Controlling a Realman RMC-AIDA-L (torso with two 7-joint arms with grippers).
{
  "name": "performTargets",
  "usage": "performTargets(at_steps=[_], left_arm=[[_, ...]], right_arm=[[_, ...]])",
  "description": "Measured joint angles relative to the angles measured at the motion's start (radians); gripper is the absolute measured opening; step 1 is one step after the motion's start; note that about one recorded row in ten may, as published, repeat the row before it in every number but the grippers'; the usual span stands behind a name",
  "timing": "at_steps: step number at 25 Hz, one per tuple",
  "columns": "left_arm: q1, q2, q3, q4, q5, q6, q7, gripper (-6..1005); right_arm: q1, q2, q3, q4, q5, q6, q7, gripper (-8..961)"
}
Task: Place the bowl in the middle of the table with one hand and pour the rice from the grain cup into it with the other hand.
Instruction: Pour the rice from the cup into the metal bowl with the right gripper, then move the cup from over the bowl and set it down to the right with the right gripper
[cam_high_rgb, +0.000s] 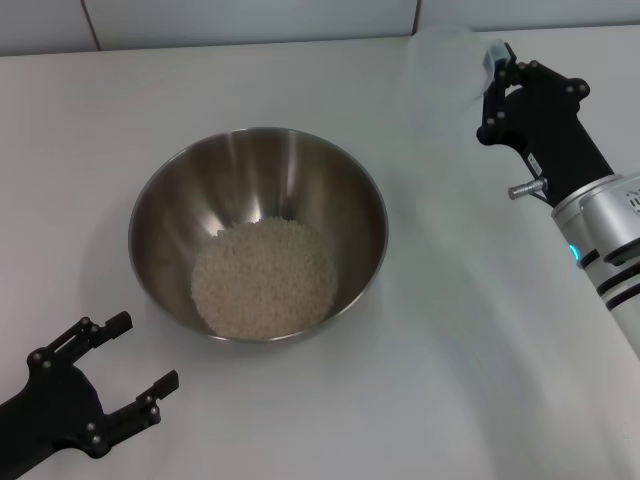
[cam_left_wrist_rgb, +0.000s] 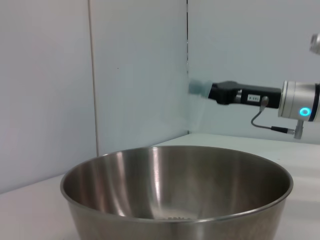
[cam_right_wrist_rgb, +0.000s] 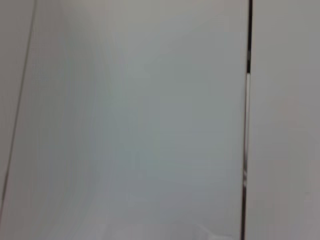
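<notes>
The steel bowl (cam_high_rgb: 257, 232) stands in the middle of the white table (cam_high_rgb: 450, 360); its rim also fills the bottom of the left wrist view (cam_left_wrist_rgb: 177, 185). A pale heap of rice (cam_high_rgb: 263, 278) lies in its bottom. My right gripper (cam_high_rgb: 494, 72) is at the far right, above the table and to the right of the bowl. It is shut on the clear grain cup (cam_high_rgb: 440, 68), which shows only as a faint pale shape beside it. My left gripper (cam_high_rgb: 148, 350) is open and empty at the near left, just short of the bowl.
A white tiled wall (cam_high_rgb: 250, 18) runs along the table's far edge. The left wrist view shows my right arm (cam_left_wrist_rgb: 260, 96) held level above the table beyond the bowl. The right wrist view shows only pale surface with a dark seam (cam_right_wrist_rgb: 247, 125).
</notes>
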Motion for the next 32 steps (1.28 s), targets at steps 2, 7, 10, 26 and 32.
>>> performTargets(at_steps=[2, 7, 10, 26, 32], left_arm=[[-0.001, 0.0, 0.0, 0.0, 0.0, 0.0, 0.0, 814], [-0.002, 0.0, 0.0, 0.0, 0.0, 0.001, 0.0, 815], [-0.002, 0.001, 0.001, 0.0, 0.0, 0.001, 0.0, 815], [-0.002, 0.001, 0.002, 0.001, 0.0, 0.002, 0.001, 815], [-0.002, 0.001, 0.001, 0.002, 0.0, 0.001, 0.001, 814]], right_arm=[[0.009, 0.0, -0.001, -0.024, 0.003, 0.036, 0.001, 13], [0.03, -0.002, -0.009, -0.049, 0.0, 0.137, 0.001, 14], [0.044, -0.002, -0.011, -0.05, -0.003, 0.207, 0.003, 13], [0.09, 0.0, -0.016, -0.042, -0.099, 0.368, 0.008, 14], [0.097, 0.001, -0.052, -0.042, -0.099, 0.391, 0.008, 20]])
